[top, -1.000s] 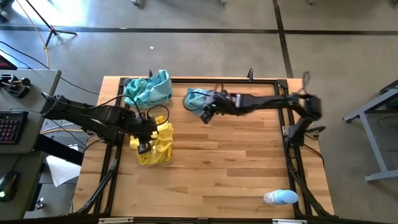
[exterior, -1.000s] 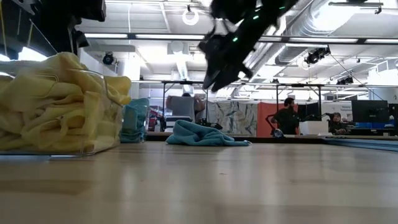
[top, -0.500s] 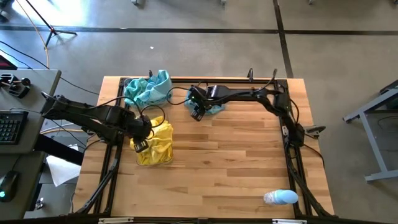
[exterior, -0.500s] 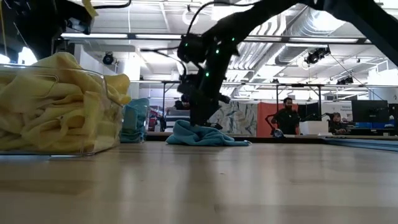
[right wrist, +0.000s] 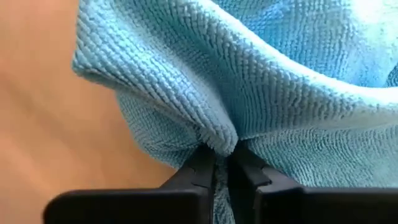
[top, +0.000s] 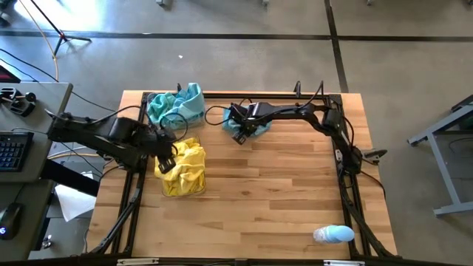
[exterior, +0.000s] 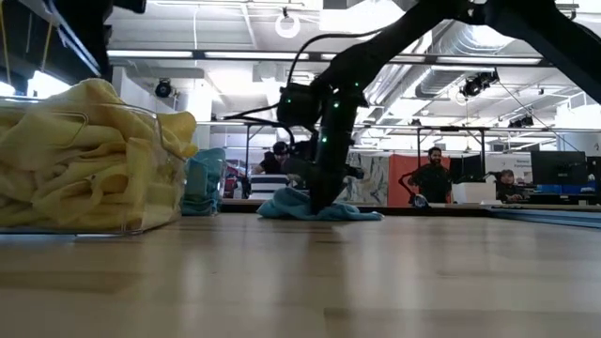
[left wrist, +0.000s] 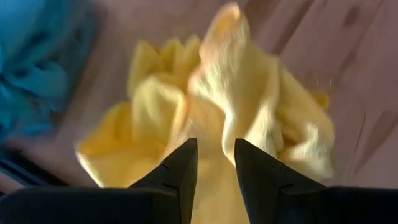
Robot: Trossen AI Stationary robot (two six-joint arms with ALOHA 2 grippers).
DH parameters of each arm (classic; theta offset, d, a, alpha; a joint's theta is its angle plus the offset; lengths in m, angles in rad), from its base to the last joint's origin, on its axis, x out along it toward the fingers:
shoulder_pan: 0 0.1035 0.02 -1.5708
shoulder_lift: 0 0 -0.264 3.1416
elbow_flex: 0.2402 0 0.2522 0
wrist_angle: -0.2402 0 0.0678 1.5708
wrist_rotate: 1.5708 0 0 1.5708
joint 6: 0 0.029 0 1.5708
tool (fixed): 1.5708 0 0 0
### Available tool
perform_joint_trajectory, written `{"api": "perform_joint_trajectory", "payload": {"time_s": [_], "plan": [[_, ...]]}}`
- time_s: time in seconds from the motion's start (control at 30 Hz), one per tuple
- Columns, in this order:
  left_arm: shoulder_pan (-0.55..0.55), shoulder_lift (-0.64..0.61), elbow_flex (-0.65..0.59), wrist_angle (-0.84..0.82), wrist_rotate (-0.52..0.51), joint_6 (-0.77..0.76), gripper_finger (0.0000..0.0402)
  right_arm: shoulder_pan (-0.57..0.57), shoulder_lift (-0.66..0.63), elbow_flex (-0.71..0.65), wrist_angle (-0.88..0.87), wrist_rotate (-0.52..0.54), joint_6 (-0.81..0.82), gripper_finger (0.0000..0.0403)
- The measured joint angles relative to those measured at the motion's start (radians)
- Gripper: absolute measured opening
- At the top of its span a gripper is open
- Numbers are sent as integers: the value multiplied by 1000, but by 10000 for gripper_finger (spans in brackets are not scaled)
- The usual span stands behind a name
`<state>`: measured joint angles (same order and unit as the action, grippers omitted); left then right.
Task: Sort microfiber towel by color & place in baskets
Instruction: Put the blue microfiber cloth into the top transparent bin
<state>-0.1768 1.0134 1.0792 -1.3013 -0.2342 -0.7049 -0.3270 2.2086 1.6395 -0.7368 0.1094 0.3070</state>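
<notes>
We see the last loose teal towel (top: 251, 125) lying near the surface's far edge, beside the teal-filled basket (top: 175, 106), with a fold pinched in our right claw (right wrist: 222, 163) for lifting. Our left claw (left wrist: 211, 163) hovers, fingers slightly apart and empty, above the yellow-filled basket (top: 181, 171).

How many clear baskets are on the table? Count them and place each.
2. One basket holds yellow towels, at the table's left side; the other, with teal towels, sits at the far left corner.
</notes>
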Motion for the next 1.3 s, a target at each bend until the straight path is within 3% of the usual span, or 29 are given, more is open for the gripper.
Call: {"api": "perform_joint_trajectory", "payload": {"time_s": [0.13,0.43,0.6,0.7,0.87,1.0,1.1,1.3], "plan": [[0,-18,5,54,-74,1,97,36,-52,-8,-41,23,1,23],[3,-12,5,302,-350,114,98,126,-321,-5,-139,211,-41,11],[51,-7,5,494,-228,286,124,159,-459,-5,-145,220,-46,4],[87,9,5,622,-215,399,155,179,-518,-5,-131,213,-47,4],[144,65,5,901,-210,578,213,208,-549,-4,-71,138,-112,2],[169,139,5,1072,-143,647,246,234,-551,-5,15,78,-180,2],[180,204,16,1105,-84,637,254,256,-551,-5,74,66,-230,2],[183,314,57,1095,-84,653,255,289,-551,-5,203,37,-313,1]]}}
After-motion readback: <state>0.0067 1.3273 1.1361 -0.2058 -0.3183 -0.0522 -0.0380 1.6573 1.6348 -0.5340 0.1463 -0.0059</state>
